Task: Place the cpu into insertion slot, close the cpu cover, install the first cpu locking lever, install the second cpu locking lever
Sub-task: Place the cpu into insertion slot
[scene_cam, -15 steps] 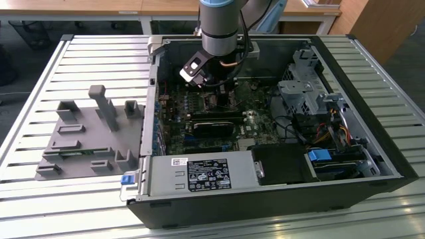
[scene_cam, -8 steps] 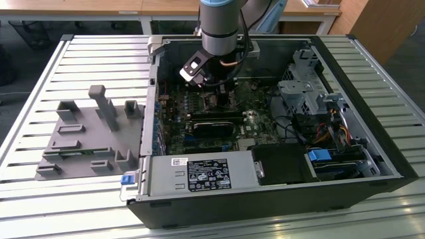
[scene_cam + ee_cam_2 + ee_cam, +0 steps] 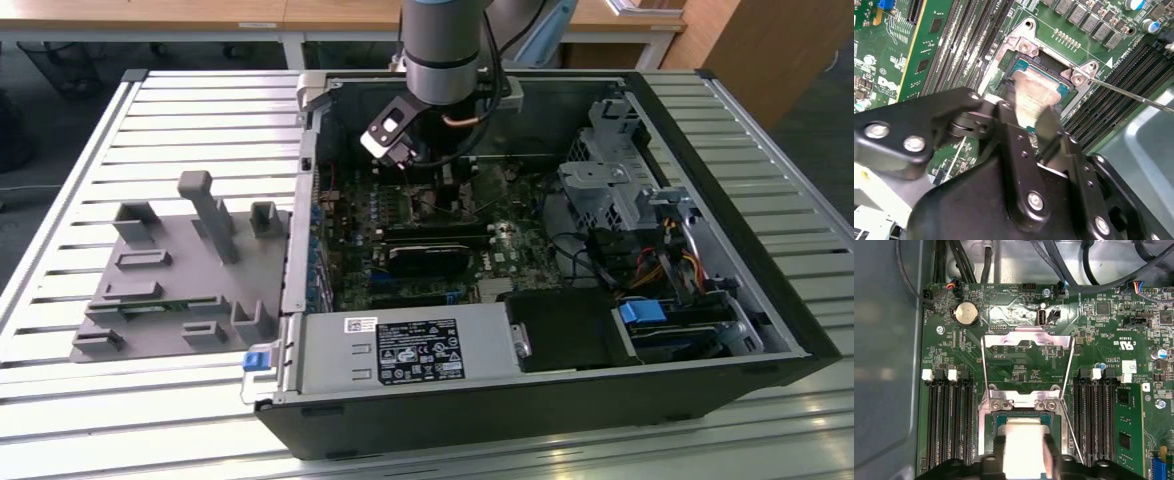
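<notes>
In both wrist views the cpu [image 3: 1036, 92] [image 3: 1024, 440], a small square chip with a dull silver-tan face, sits between my black fingers [image 3: 1006, 125]. My gripper [image 3: 1026, 112] [image 3: 1024, 457] is open around its two opposite edges. The chip lies at or just over the insertion slot [image 3: 1021, 64] [image 3: 998, 419], whose dark teal-edged socket shows around it; I cannot tell whether it is seated. The cpu cover [image 3: 1026, 337] stands swung open behind the slot. A thin locking lever [image 3: 983, 370] is raised on each side of it, and one lever [image 3: 1134, 95] also crosses the second wrist view. In the exterior view my gripper [image 3: 430, 172] reaches down into the open computer case.
Long black memory slots [image 3: 949, 425] [image 3: 1101, 420] flank the socket. A coin battery [image 3: 966, 314] and cables [image 3: 1064, 265] lie beyond the cover. The case holds a power supply [image 3: 400, 350] and a drive cage [image 3: 607, 190]. A grey fixture [image 3: 174, 270] stands at the exterior view's left.
</notes>
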`<state>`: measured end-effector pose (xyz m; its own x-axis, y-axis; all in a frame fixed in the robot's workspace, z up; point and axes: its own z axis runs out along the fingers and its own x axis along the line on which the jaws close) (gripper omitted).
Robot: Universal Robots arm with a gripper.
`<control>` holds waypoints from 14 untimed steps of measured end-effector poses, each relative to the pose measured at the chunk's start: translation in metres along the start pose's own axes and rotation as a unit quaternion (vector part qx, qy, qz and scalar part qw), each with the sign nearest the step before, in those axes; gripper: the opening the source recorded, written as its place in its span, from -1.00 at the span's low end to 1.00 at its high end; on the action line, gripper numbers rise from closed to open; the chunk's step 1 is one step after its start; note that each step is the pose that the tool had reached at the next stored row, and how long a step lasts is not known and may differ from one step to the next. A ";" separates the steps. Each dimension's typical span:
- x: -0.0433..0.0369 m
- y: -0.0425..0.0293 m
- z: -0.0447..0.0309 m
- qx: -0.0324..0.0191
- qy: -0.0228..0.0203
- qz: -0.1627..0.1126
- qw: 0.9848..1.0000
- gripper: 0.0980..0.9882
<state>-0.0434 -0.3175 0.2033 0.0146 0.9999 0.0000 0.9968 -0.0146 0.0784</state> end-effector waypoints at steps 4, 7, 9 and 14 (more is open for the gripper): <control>-0.0001 0.0001 -0.0013 0.000 0.000 0.000 1.000 -0.54; -0.0001 0.0001 -0.0026 0.000 0.000 0.000 1.000 -0.81; -0.0001 0.0002 -0.0031 0.000 0.000 0.000 1.000 -0.94; -0.0001 0.0003 -0.0048 0.000 0.000 0.000 1.000 -0.98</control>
<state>-0.0434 -0.3176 0.2081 0.0147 0.9999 -0.0003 0.9969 -0.0147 0.0778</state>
